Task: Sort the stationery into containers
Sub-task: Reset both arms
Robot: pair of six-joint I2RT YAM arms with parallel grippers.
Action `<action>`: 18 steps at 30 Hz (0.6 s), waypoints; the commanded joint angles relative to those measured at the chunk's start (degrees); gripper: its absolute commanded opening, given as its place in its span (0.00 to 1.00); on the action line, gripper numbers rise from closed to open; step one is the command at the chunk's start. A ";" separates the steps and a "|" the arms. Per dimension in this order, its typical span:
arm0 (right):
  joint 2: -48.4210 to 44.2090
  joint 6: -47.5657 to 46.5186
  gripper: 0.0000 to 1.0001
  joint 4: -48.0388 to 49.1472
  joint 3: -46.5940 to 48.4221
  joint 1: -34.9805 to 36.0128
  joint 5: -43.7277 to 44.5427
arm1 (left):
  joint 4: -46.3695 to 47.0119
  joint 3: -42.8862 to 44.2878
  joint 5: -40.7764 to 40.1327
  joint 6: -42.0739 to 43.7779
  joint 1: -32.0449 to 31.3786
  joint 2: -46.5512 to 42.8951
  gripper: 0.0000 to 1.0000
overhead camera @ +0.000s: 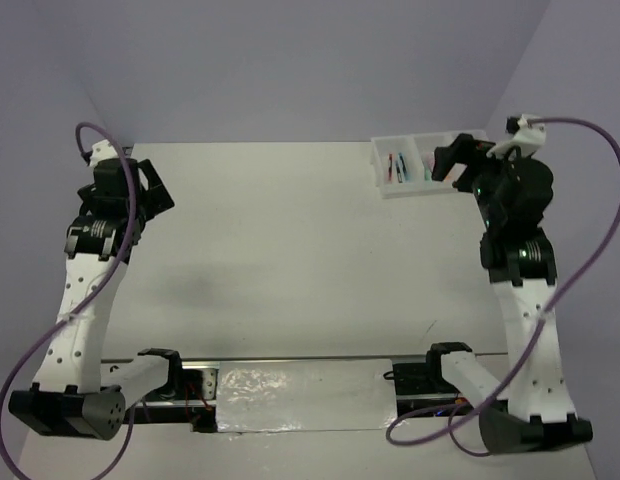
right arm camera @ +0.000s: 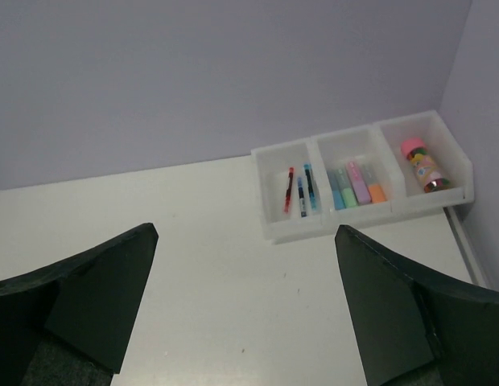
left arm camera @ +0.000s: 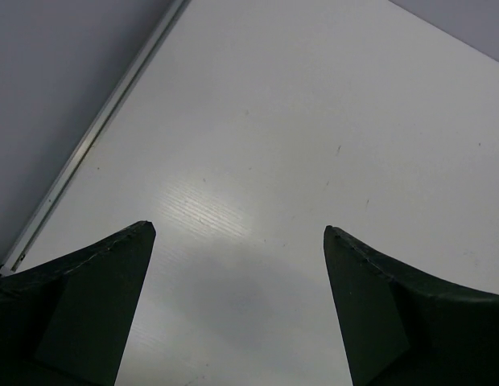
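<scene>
At the near table edge, left arm (overhead camera: 85, 300) and right arm (overhead camera: 530, 310) both fold up and forward from their bases.

- Left gripper (left arm camera: 238, 227): fingers spread wide, nothing between them. It hangs over the table (overhead camera: 290, 250) by its left edge (left arm camera: 88, 145), tilted down at the white surface.
- Right gripper (right arm camera: 245, 229): also spread wide, holding nothing. It is raised at the far right, pointing at the tray (right arm camera: 314, 227).
- Room: a broad stretch of table surface lies between the two arms.
- Tray: in the far right corner, against the back wall (right arm camera: 193, 72), side wall just beside it.
- Left compartment: red pen (right arm camera: 289, 190) and blue pens (right arm camera: 309, 186).
- Middle compartment: highlighters (right arm camera: 347, 191) side by side.
- Right compartment: pink-capped tube (right arm camera: 425, 165).
</scene>
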 commanded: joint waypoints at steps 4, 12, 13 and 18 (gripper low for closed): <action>-17.22 -2.81 1.00 -6.27 -14.36 0.76 -2.60 | 5.29 -6.69 1.25 0.66 2.15 -11.97 0.99; -34.75 0.17 1.00 -7.33 -24.46 5.41 -5.32 | 9.25 -20.57 2.75 0.66 1.36 -22.80 0.99; -35.54 0.17 1.00 -7.33 -25.17 5.77 -5.58 | 9.26 -21.38 3.01 0.83 1.27 -23.16 0.99; -36.35 0.44 1.00 -7.24 -27.03 6.47 -4.35 | 8.81 -22.35 2.49 1.10 -0.23 -24.65 0.99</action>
